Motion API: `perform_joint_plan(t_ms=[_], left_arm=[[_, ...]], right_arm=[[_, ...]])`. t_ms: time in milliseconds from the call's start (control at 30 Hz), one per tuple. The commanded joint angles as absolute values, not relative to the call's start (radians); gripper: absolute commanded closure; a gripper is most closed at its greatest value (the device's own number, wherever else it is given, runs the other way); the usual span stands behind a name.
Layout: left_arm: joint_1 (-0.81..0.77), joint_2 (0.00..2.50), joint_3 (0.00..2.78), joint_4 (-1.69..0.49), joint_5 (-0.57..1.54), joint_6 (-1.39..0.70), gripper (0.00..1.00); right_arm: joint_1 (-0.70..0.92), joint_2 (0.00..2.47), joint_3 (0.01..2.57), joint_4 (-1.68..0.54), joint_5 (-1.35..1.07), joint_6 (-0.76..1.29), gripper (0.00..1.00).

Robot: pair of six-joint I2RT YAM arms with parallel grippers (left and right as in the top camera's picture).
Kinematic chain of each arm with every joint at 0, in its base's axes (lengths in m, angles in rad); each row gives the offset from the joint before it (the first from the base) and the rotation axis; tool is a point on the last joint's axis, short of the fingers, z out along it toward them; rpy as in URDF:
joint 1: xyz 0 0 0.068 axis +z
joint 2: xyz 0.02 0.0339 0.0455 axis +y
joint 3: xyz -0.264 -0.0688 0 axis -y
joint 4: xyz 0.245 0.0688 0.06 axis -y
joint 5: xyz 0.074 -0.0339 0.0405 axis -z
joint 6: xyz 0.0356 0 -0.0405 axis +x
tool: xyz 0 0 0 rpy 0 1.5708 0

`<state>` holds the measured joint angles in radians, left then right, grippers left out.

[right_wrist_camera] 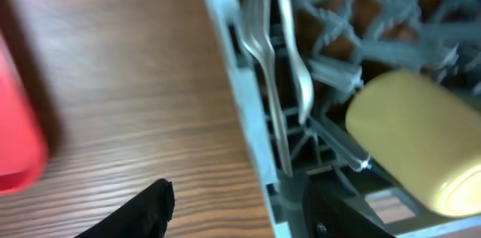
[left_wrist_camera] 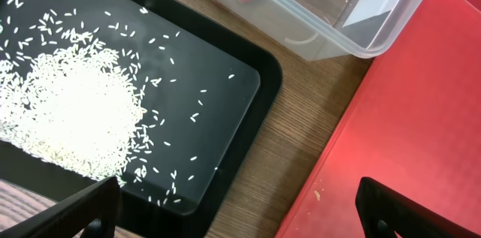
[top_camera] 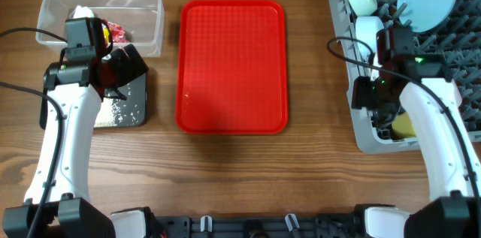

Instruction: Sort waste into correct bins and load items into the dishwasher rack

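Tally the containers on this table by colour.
clear plastic tub: 1
black tray: 1
red serving tray: 1
grey dishwasher rack: 1
Total: 4

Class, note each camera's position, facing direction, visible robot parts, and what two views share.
Overhead: above wooden table, facing down; left arm and right arm show.
Left wrist: on left arm, facing shallow black rectangular tray; own fingers show.
Right wrist: on right arm, facing large grey plastic rack; own fingers show.
Shared: overhead and left wrist both show flat red serving tray.
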<state>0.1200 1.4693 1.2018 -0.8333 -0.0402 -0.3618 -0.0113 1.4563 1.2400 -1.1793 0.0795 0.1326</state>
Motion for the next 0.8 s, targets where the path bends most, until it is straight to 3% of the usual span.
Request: perform_joint_plan(t_ms=[0,133,400,433,767], left_arm=[[0.124,1.476,1.210,-0.835,-0.054,-0.375,0.00],[0.124,1.476,1.210,-0.834,-0.054,-0.375,0.00],[0.124,1.476,1.210,-0.834,-0.054,-0.375,0.00],[0.124,1.476,1.210,-0.834,-0.054,-0.375,0.00],[0.124,1.476,1.210,-0.834,-0.054,-0.375,0.00]], right_arm=[[-0.011,1.358,1.367,-1.194,-0.054,0.077,0.37],[0.013,1.266,1.425,-1.196,-0.147,0.021,0.22],[0.076,1.062,1.493,-1.194,-0.175,0.030,0.18],[0.076,1.034,1.495,-1.189,-0.199,0.030,0.00],[0.076,0.886,1.495,-1.195,-0.286,0.188,0.00]])
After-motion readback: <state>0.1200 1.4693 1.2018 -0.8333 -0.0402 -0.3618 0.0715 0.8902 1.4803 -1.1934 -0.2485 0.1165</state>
